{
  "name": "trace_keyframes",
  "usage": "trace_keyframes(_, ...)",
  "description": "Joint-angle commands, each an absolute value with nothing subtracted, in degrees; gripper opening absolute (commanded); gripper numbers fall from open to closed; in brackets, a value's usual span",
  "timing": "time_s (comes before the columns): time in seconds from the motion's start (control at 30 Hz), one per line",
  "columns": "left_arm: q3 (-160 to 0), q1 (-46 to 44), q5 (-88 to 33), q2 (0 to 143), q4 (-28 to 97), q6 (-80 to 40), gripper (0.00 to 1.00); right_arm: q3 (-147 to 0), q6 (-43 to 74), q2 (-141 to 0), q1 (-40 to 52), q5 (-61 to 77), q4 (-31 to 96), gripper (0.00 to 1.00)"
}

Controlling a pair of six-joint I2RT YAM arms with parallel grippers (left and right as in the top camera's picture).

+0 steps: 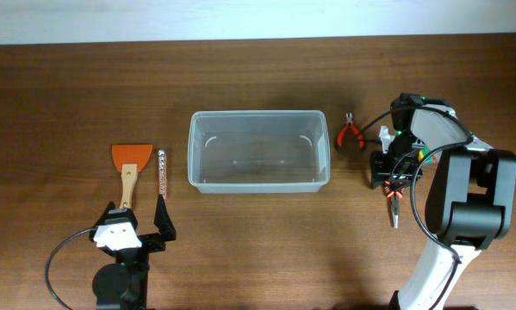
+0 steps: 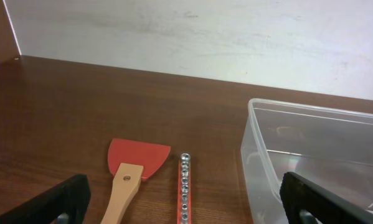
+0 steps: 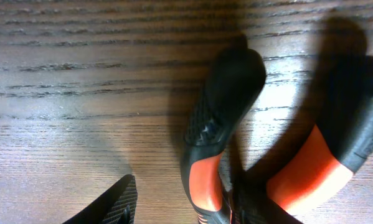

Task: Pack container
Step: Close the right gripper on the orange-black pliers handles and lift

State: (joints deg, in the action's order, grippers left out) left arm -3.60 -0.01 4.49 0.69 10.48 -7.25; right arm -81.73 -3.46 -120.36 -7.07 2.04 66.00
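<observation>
A clear plastic container [image 1: 192, 155] stands mid-table and shows empty; its left end is in the left wrist view [image 2: 311, 112]. An orange scraper with a wooden handle [image 1: 130, 159] [image 2: 136, 158] and a red socket rail [image 1: 162, 172] [image 2: 184, 186] lie left of it. My left gripper [image 1: 139, 226] [image 2: 186, 211] is open and empty, just in front of them. Orange-and-black pliers [image 1: 393, 207] [image 3: 220, 106] lie right of the container. My right gripper [image 1: 388, 172] [image 3: 186, 208] is low over their handles and open; one finger stands clear of the left handle, the other is hidden.
Small red pliers [image 1: 351, 133] lie close to the container's right end. The right arm's cables [image 1: 417, 185] hang over the table's right side. A pale wall [image 2: 192, 31] runs behind the table's far edge.
</observation>
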Motion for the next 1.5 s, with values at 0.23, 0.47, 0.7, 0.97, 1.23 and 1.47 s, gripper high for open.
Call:
trace_keyframes(0.23, -3.14, 0.27, 3.86, 0.30, 10.44, -6.35, 0.99, -80.25, -3.77, -121.25, -6.76, 2.57, 63.99, 0.40)
trace_keyframes(0.47, -3.14, 0.27, 3.86, 0.30, 10.44, -6.33, 0.99, -80.25, -4.08, -121.23, -6.76, 2.37, 64.01, 0.31)
trace_keyframes(0.7, -3.14, 0.27, 3.86, 0.30, 10.44, -6.35, 0.99, -80.31, -4.23, -121.23, -6.76, 2.37, 63.66, 0.26)
trace_keyframes(0.97, -3.14, 0.27, 3.86, 0.30, 10.44, -6.35, 0.99, -80.86, -4.27, -121.23, -6.76, 2.37, 62.89, 0.26)
trace_keyframes(1.23, -3.14, 0.27, 3.88, 0.30, 10.44, -6.33, 0.99, -82.08, -10.35, -121.23, -6.76, 2.35, 61.87, 0.44)
trace_keyframes(1.47, -3.14, 0.27, 3.86, 0.30, 10.44, -6.35, 0.99, -82.08, -10.72, -121.23, -6.76, 2.35, 59.07, 0.38)
